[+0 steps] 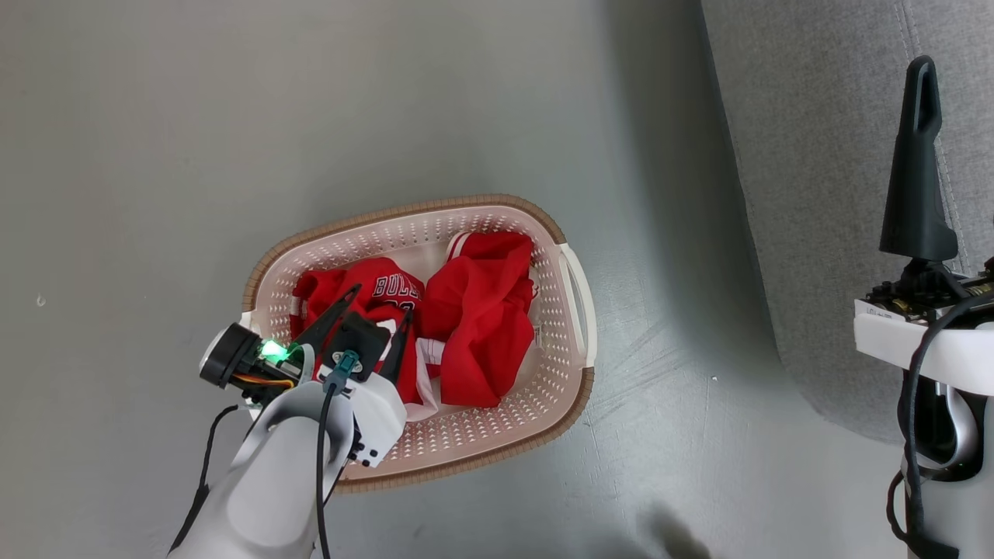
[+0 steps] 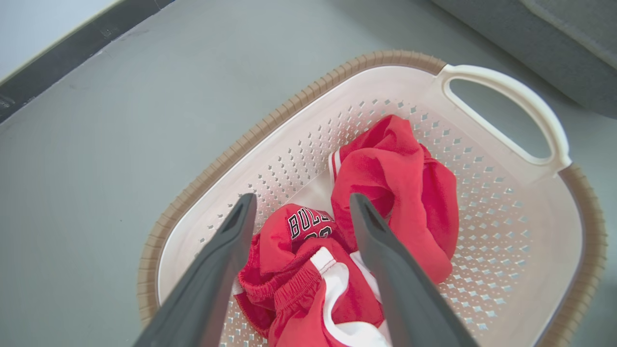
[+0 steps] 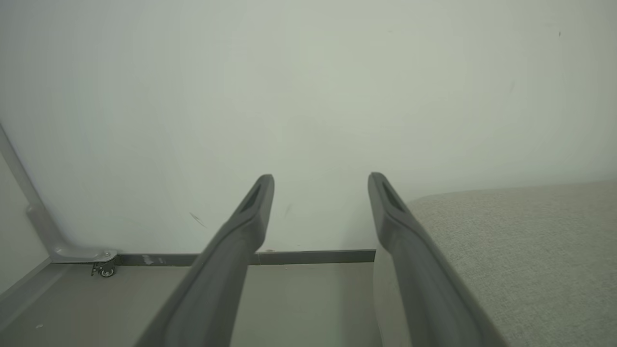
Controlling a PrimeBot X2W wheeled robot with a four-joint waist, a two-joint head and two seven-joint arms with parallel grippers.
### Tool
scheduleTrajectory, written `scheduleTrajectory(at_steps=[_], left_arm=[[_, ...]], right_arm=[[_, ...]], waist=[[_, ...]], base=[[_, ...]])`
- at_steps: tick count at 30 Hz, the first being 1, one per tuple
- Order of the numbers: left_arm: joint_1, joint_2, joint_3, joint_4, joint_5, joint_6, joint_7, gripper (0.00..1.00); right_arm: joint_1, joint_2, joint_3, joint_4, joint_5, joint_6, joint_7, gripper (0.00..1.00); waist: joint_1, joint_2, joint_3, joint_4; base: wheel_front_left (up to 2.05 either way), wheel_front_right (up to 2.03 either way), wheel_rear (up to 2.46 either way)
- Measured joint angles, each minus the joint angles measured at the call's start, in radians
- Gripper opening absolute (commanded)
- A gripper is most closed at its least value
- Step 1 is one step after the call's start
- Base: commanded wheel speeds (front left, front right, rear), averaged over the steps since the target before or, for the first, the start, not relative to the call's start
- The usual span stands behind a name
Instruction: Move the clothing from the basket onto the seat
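Observation:
The clothing, two crumpled red garments, lies in the basket (image 1: 419,208): one with white trim and black-and-white lettering (image 1: 384,289) on the left, a red one (image 1: 477,310) with white-striped trim on the right. My left gripper (image 1: 380,307) is open and points down into the basket, over the lettered garment (image 2: 308,224). Its fingers stand on either side of the garment and grip nothing. The red garment (image 2: 405,183) with white-striped trim lies just beyond the left gripper (image 2: 302,200). My right gripper (image 1: 922,78) is open and raised over the grey seat (image 1: 815,155), far from the basket. The right gripper (image 3: 321,178) holds nothing.
The basket stands on a grey floor (image 1: 233,116), its white handle (image 2: 511,94) towards the seat (image 2: 554,33). In the right wrist view the seat (image 3: 520,241) lies at the right, with a pale wall (image 3: 289,72), a dark baseboard and a small caster (image 3: 106,271) at the lower left.

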Motion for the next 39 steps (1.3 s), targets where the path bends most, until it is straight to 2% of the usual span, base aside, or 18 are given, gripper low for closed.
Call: scheduleTrajectory(at_steps=[23,39], left_arm=[[-0.038,0.001,-0.048,0.083,0.039,-0.007,0.033,1.0],[-0.059,0.007,-0.106,0.157,0.092,-0.025,0.112,1.0]], right_arm=[[-0.021,0.0,0.005,0.001,0.002,0.0,0.0,1.0],[-0.022,0.0,0.006,0.018,0.003,0.0,-0.01,1.0]], waist=[[-0.0001,0.0,0.042,-0.003],[0.0,0.0,0.043,-0.017]], base=[[0.0,0.0,0.0],[0.0,0.0,0.0]])
